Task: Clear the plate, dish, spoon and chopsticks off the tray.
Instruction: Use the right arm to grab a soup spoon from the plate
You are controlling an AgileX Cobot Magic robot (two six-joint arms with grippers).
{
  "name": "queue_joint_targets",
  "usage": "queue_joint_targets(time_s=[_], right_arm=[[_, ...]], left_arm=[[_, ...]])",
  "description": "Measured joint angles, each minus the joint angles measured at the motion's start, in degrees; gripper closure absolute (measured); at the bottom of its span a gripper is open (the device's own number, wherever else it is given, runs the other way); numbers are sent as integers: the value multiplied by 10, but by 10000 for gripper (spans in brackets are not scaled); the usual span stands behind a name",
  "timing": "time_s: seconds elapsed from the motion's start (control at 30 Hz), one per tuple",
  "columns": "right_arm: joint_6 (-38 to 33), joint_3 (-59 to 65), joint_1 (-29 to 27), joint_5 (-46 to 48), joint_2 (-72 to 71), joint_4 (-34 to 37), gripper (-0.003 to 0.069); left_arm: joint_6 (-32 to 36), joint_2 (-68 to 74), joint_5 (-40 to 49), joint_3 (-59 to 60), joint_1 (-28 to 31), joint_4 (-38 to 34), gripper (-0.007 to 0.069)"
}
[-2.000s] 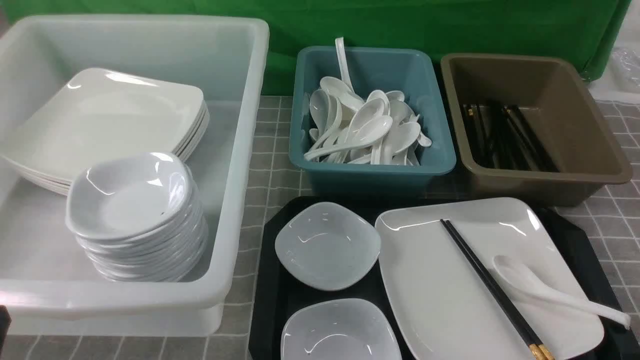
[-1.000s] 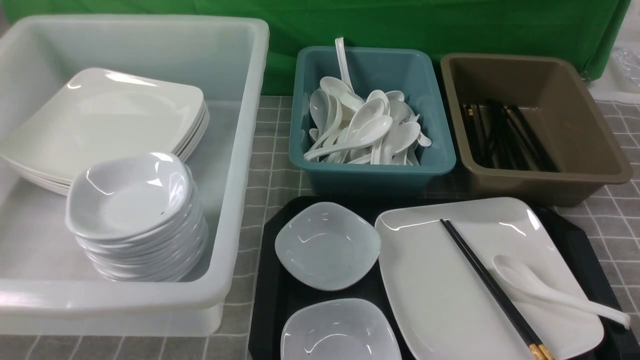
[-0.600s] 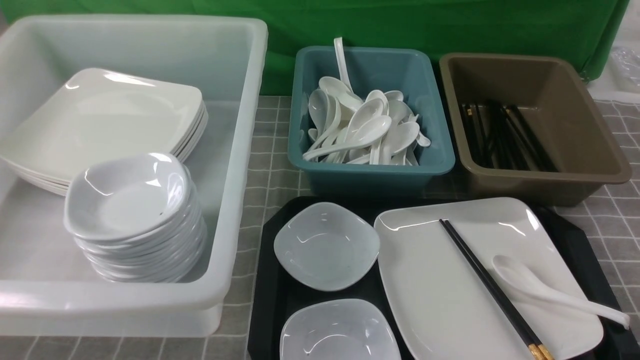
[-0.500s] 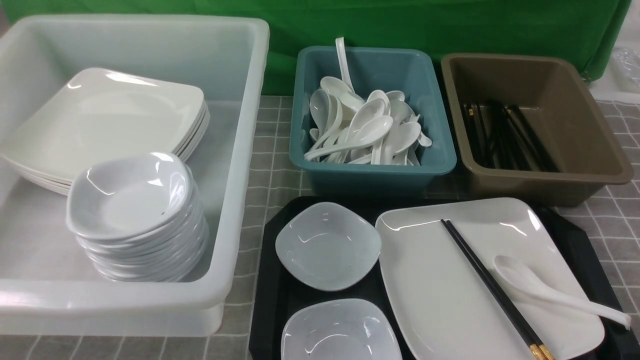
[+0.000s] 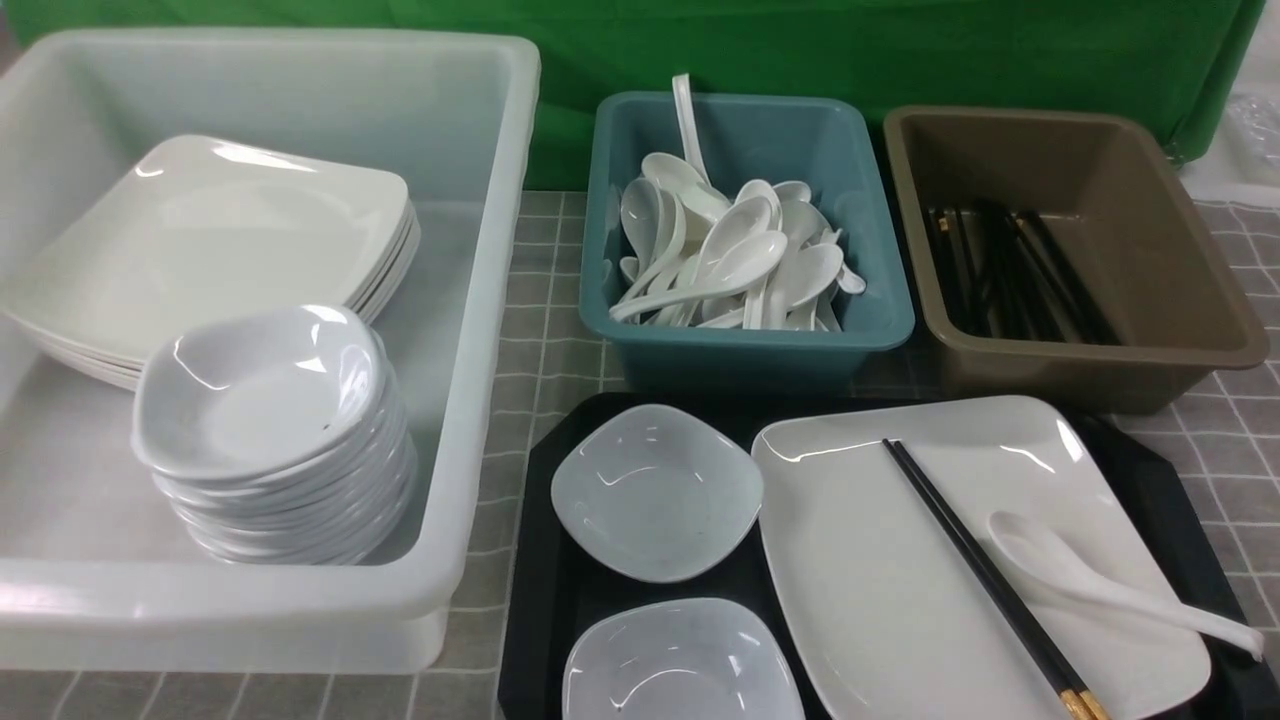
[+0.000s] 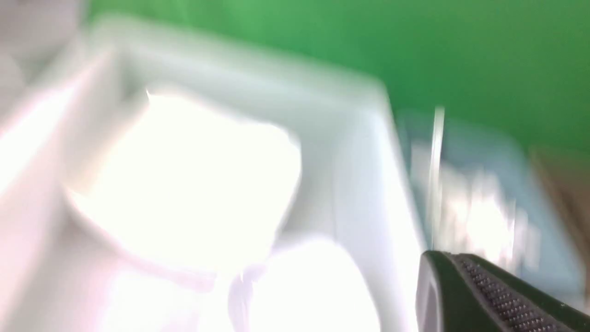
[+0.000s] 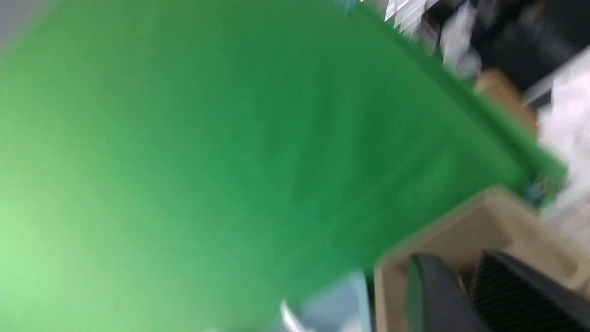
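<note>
Front view differs little from two seconds ago: a dark shape then at the bottom left corner is gone, and nothing on the tray has moved. At left, a translucent white plastic tub (image 5: 480, 300) holds a stack of white square plates (image 5: 210, 240) and a stack of small pale bowls (image 5: 260, 400). Further right, a teal plastic tub (image 5: 760, 345) is heaped with white soup spoons (image 5: 730, 260), and a brown plastic tub (image 5: 1090, 370) holds loose black chopsticks (image 5: 1010, 280). Nearest the camera, the black rectangular plastic tray (image 5: 545, 590) carries two small pale squarish dishes on its left side, the far dish (image 5: 655, 490) and the near dish (image 5: 680, 665), and the large glossy white square plate (image 5: 880, 580) on its right. The pair of thin black chopsticks with gold ends (image 5: 985, 570) lies slantwise across the plate. The glossy white soup spoon (image 5: 1040, 555) lies just right of them, its handle reaching past the plate's right rim. Left wrist view, badly blurred, shows one dark ridged finger of the left gripper (image 6: 461, 286) with the white tub beyond; its jaws are pressed together, gripping nothing visible. Right wrist view, also blurred, shows the right gripper (image 7: 465, 265) with two dark fingers a narrow gap apart, nothing between them, the brown tub behind. The front view's lower edge cuts off the near dish, the plate's near edge and the chopsticks' gold tips.
</note>
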Motion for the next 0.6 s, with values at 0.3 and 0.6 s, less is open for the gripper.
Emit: queue_joint_targets(time_s=[0.3, 0.6], right_arm=[[-166, -419, 111, 547, 381, -143, 640], [-367, -549, 119, 741, 611, -103, 640]], left_arm=[[102, 180, 111, -6, -136, -49, 624], [59, 238, 142, -16, -323, -2, 624]])
